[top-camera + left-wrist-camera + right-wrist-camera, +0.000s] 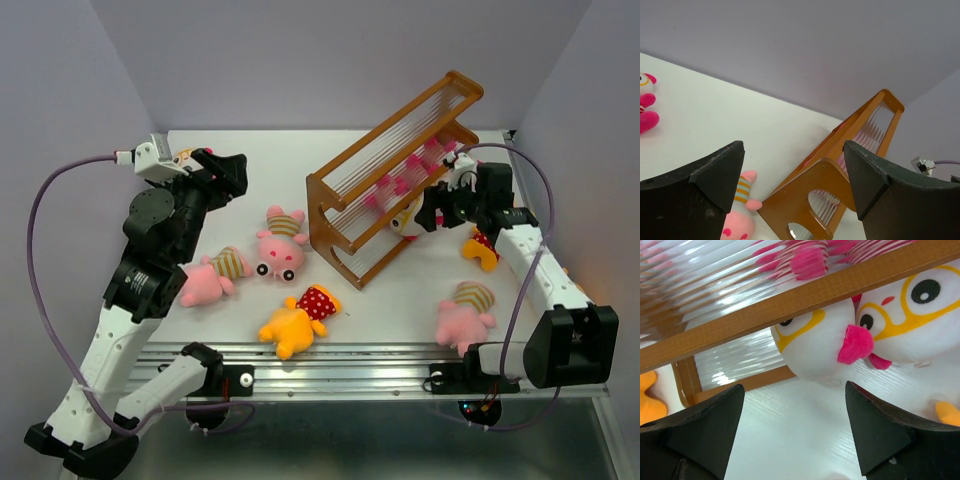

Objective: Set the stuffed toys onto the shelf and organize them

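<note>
Bright even light, soft faint shadows, white glare on rods of the shelf (790,302), close wrist views blurred

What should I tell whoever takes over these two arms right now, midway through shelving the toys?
Left gripper: open, empty, raised over the table's left side.
Right gripper: open, empty, facing two white-faced toys tucked under a shelf rail.
Done: those two.
Left on the table: a pink striped toy by the left arm, another mid-table, a third front right, a yellow-orange polka-dot toy, an orange toy by the right arm, a white-faced toy at the back left.
</note>
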